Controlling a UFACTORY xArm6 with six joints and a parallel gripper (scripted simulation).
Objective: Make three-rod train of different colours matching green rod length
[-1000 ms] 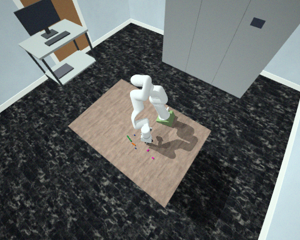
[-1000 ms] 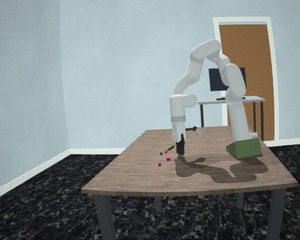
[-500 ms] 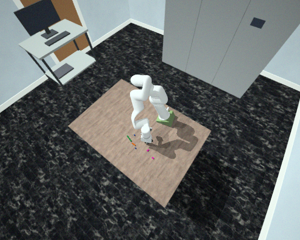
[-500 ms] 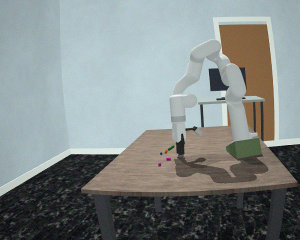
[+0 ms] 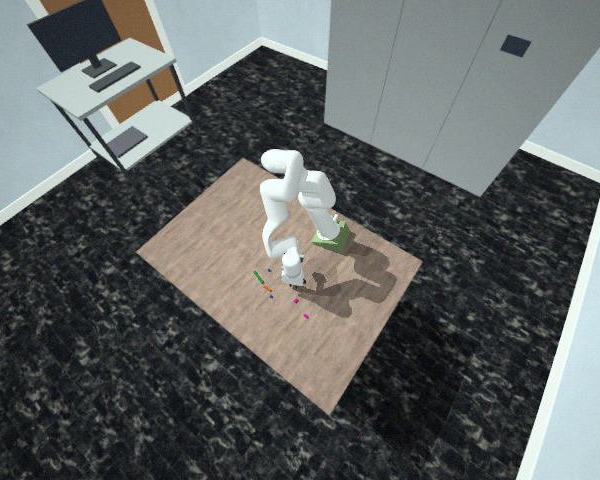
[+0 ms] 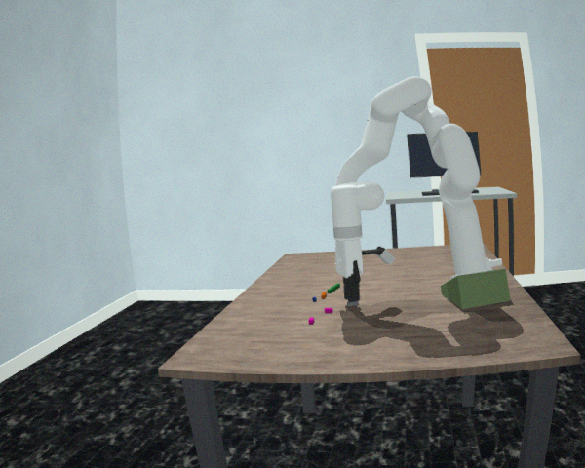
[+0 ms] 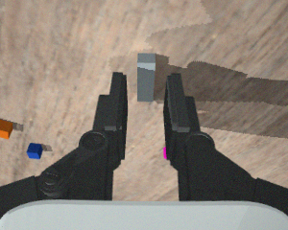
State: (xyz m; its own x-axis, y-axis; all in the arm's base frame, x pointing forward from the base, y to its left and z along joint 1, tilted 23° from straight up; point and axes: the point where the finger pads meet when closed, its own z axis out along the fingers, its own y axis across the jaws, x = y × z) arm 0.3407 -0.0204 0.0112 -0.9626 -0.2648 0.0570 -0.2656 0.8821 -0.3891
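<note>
A short grey rod [image 7: 146, 77] lies flat on the table, its near end between my fingertips. My gripper [image 7: 146, 91] is partly open around it, a small gap on each side, low over the table [image 6: 352, 307]. In the top view the gripper [image 5: 293, 282] hides the grey rod. The green rod [image 5: 258, 276] and an orange rod [image 5: 266, 288] lie to the left, almost in one line. One blue cube [image 5: 269, 269] lies beside the green rod, another [image 5: 271, 296] just past the orange rod. Two magenta rods [image 5: 295, 300] [image 5: 305, 315] lie nearer the table's front.
The arm's green base block [image 5: 332, 237] stands at the back right of the table. The arm's shadow falls to the right of the gripper. In the wrist view the orange rod [image 7: 2, 126] and a blue cube [image 7: 35, 151] show at the left.
</note>
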